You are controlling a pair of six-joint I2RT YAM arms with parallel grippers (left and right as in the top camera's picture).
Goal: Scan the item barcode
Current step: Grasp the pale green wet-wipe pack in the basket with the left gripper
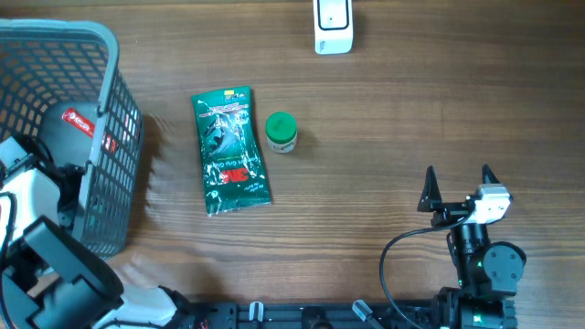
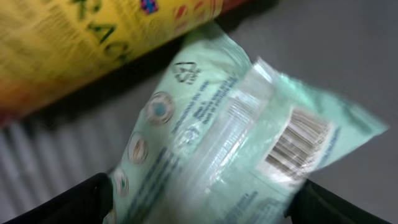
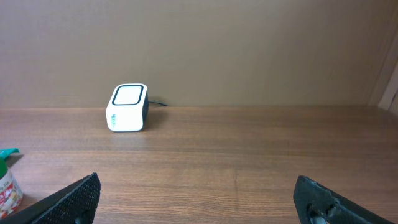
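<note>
In the left wrist view a pale green plastic packet (image 2: 205, 137) lies slanted on the basket floor, its barcode (image 2: 295, 146) facing up at the right. My left gripper (image 2: 202, 202) is open and low over it, with the packet's near end filling the gap between the two black fingers (image 2: 74, 202). From overhead that gripper is only partly hidden behind the basket wall. The white scanner (image 1: 333, 26) stands at the table's far edge, also in the right wrist view (image 3: 127, 107). My right gripper (image 1: 457, 185) is open over bare wood at the front right, holding nothing (image 3: 199, 199).
A grey mesh basket (image 1: 101, 55) fills the left side and holds a red-and-black item (image 1: 73, 128) and a yellow pack (image 2: 74, 43). A dark green pouch (image 1: 230, 151) and a green-lidded jar (image 1: 281, 131) lie mid-table.
</note>
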